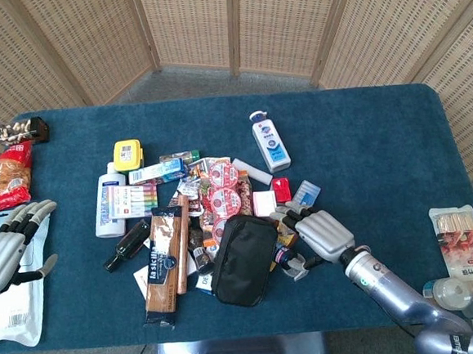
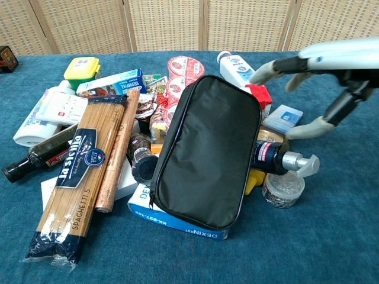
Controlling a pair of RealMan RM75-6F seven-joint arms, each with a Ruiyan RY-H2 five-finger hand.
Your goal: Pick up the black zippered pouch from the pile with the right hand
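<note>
The black zippered pouch (image 1: 244,259) (image 2: 208,149) lies on top of the pile's near side, resting on a blue box. My right hand (image 1: 321,231) (image 2: 323,77) hovers just right of the pouch, over a pump bottle (image 2: 284,159) and a small jar, fingers spread and holding nothing. It is apart from the pouch. My left hand (image 1: 3,249) stays open at the table's left edge, far from the pile.
The pile holds a spaghetti pack (image 1: 162,264), dark oil bottle (image 1: 127,245), white lotion bottles (image 1: 270,140), yoghurt cups (image 1: 224,196) and small boxes. A snack bag (image 1: 9,178) lies far left, a skewer pack (image 1: 466,251) far right.
</note>
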